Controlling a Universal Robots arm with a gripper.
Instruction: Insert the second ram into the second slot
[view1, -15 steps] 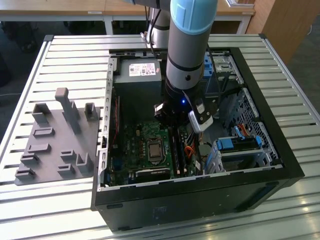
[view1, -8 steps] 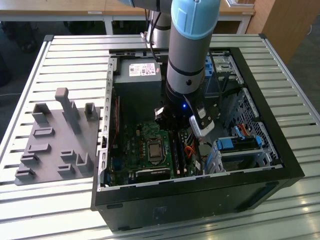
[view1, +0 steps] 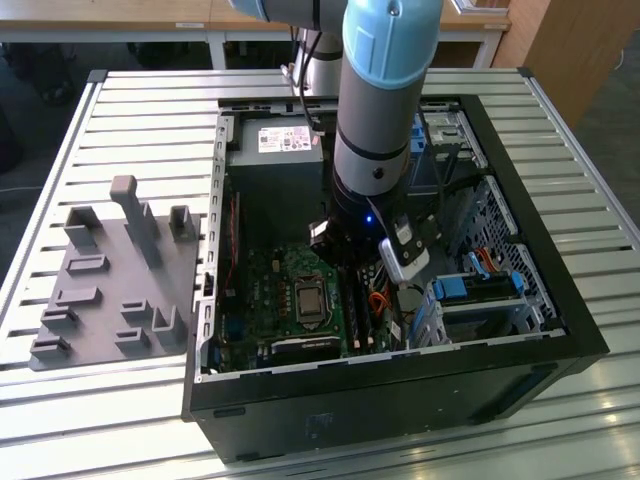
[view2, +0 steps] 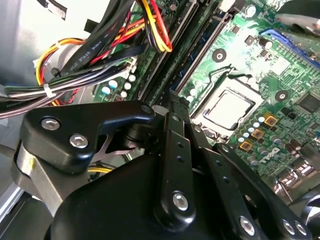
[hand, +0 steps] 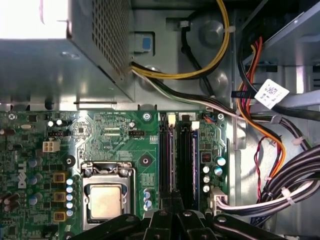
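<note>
Processor socket (hand: 105, 200), then memory slots (hand: 167, 150) beside it. Second ram (hand: 194, 150) seems to stand in slot, long axis running straight away from tool (hand: 174, 197). Tool fingers drawn together, nothing seen between, tip just over slot end.

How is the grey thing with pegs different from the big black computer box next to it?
The grey holder is a low, flat plate with pegs sticking up; the black computer case is a deep open box. The holder is plain grey all over; the case has a green board inside. The robot arm reaches down into the case, not over the holder. Both sit on the slatted metal table.
</note>
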